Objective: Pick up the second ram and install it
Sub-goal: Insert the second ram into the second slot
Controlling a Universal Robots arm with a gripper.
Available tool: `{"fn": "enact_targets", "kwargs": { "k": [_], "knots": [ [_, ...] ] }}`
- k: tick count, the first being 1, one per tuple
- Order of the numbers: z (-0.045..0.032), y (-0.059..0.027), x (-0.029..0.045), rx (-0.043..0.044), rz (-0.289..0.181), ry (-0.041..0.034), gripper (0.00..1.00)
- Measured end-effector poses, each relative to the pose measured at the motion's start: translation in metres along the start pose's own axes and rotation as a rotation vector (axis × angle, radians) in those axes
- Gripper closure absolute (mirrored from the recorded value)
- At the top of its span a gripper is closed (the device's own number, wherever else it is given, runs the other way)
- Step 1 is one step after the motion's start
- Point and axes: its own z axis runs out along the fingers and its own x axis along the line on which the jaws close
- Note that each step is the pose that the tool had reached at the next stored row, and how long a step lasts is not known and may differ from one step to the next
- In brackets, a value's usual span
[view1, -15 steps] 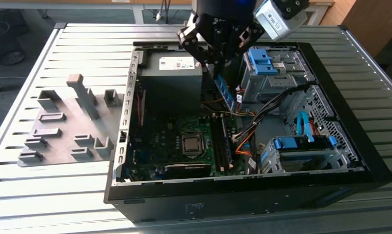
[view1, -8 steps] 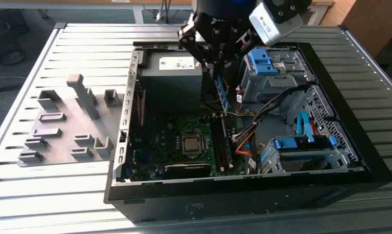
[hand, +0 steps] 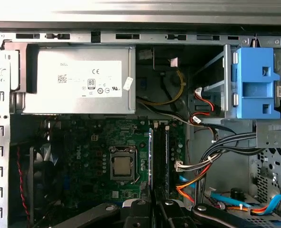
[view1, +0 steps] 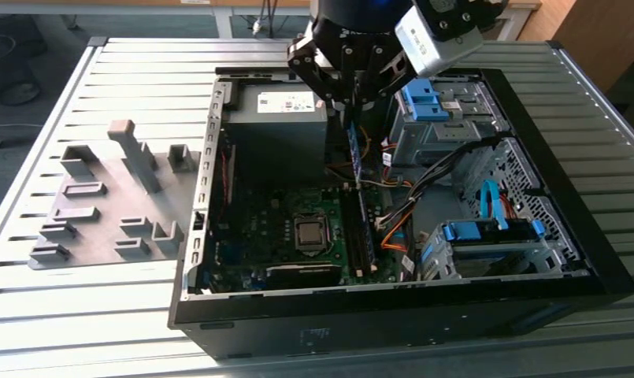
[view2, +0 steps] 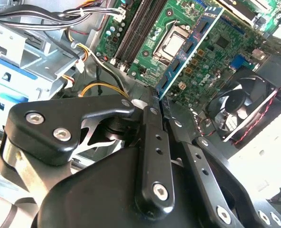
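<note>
Your gripper [view2: 159,100] is pinching the second ram [view2: 192,46] between its two black fingers [view2: 150,142]. The jaws are drawn narrow, with only the board's thickness between them. In the second wrist view the stick is reaching out from the fingertips toward the green motherboard [view2: 211,57], and its blue-green face and dark chips are showing at a slant.

In the exterior view you are hanging over the open computer case [view1: 401,323], with the stick running down from the fingers toward the far end of the long black slots [hand: 163,156]. Its lower end is not touching the slots.

The grey power supply [hand: 79,80] is sitting just beside the stick on the exterior view's left. The processor socket [hand: 122,167] is lying next to the slots. On the slots' other side a bundle of black, orange and red cables [hand: 207,159] is crowding in near them, below the blue drive bracket [hand: 254,83]. A case fan [view2: 235,107] is sitting at the motherboard's edge. The grey holder blocks [view1: 106,197] are standing on the slatted table [view1: 86,331], right beside the case.

In the first wrist view you are seeing the stick edge-on as a thin dark line. Its long axis is lining up with the slots' length.
</note>
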Motion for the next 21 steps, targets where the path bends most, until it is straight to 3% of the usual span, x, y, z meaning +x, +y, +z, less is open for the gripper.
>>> {"fn": "enact_targets", "kwargs": {
  "k": [9, 15, 18, 21],
  "knots": [
    [0.0001, 0.0, 0.0, -0.0001, 0.003, -0.0001, 0.86],
    [0.0024, 0.0, 0.0, 0.002, 0.092, -0.002, 0.86],
    [0.0054, 0.0, -0.0026, 0.0018, 0.081, -0.0019, 0.86],
    [0.0081, -0.0001, -0.0034, 0.0008, 0.039, -0.0009, 0.86]
  ]
}}
